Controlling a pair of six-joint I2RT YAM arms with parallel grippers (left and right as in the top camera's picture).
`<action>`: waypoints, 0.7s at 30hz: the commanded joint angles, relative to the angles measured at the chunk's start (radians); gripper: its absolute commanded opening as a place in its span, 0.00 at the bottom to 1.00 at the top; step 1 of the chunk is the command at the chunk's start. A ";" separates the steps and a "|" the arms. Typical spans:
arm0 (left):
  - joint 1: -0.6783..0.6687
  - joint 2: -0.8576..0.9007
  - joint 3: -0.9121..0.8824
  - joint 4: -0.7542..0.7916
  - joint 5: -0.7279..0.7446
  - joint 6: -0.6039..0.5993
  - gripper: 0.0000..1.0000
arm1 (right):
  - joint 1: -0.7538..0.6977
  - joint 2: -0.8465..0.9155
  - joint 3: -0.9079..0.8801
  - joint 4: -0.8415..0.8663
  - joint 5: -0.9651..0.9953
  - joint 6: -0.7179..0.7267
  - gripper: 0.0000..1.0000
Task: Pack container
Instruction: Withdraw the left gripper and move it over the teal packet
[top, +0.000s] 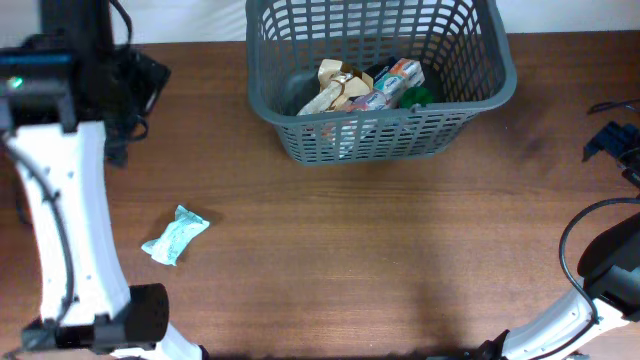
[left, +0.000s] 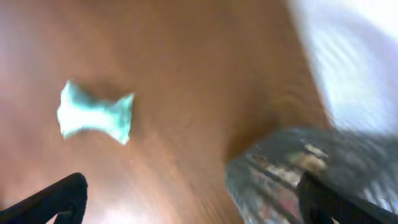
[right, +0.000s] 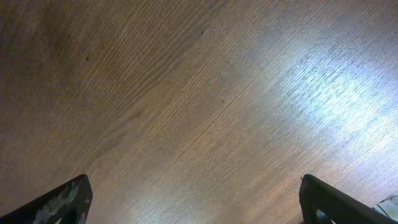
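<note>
From overhead, the container stood at the far middle of the desk, with a heap of wrapped packets already inside. One crumpled teal packet lay alone on the wood, well apart from it, towards the left arm's side.

The left wrist view was blurred. The left end effector was released, its jaws spread wide with only desk between them. The teal packet lay ahead and to one side, and the container showed at the right edge.

The right wrist view showed bare wood. The right end effector was released too, holding nothing.

The teal packet looked like the last thing to pack. Being thin and crinkly, it could skid away or slip out if the fingers closed on a corner. A low carry might also catch the container's rim and shove it.
</note>
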 joint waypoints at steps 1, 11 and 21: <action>0.023 0.017 -0.219 0.002 0.031 -0.503 0.99 | 0.005 -0.012 -0.002 0.002 -0.002 -0.006 0.99; 0.025 0.019 -0.826 0.370 0.130 -0.834 0.99 | 0.005 -0.012 -0.002 0.002 -0.002 -0.006 0.99; 0.082 0.018 -0.934 0.436 0.060 -0.834 0.99 | 0.005 -0.012 -0.002 0.002 -0.002 -0.006 0.99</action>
